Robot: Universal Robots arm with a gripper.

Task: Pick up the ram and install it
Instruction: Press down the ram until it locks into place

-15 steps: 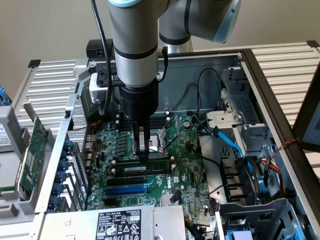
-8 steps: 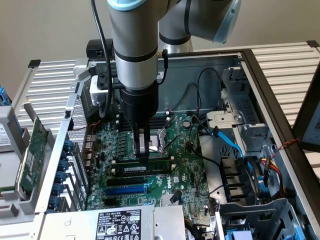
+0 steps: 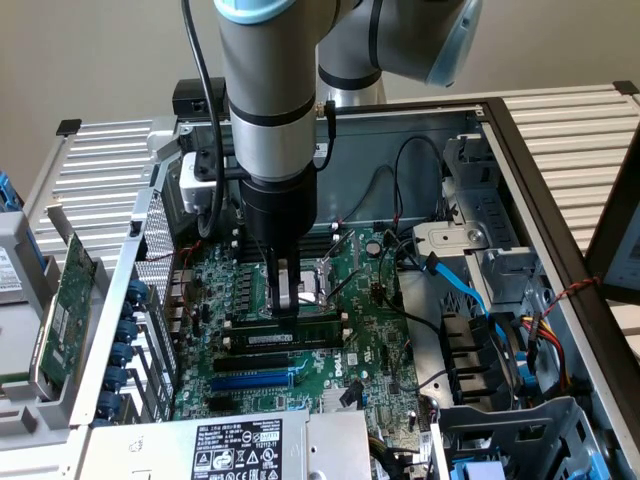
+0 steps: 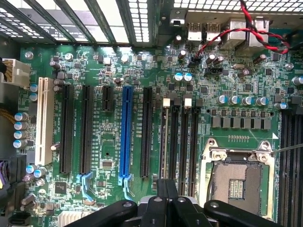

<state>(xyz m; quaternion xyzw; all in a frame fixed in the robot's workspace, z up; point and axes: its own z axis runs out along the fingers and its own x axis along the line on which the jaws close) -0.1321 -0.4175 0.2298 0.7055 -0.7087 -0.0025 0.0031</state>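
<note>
The ram (image 3: pixel 312 331) is a long dark stick with a pale label strip. It stands on edge in a black memory slot on the green motherboard (image 3: pixel 380 340), inside the open computer case. My gripper (image 3: pixel 286 308) comes straight down from above, fingers shut together. Its tips sit on the middle of the ram's top edge. In the wrist view the shut black fingers (image 4: pixel 158 201) sit over the near end of the black memory slots (image 4: pixel 182 142), whose white latches (image 4: pixel 166 101) are at the far end.
The open CPU socket (image 3: pixel 318 277) (image 4: pixel 239 179) lies right beside the gripper. Black and blue expansion slots (image 3: pixel 255 380) run in front of the ram. Blue cables (image 3: pixel 470 290) and drive cages fill the exterior view's right. A green expansion card (image 3: pixel 65 310) leans outside the case at the left.
</note>
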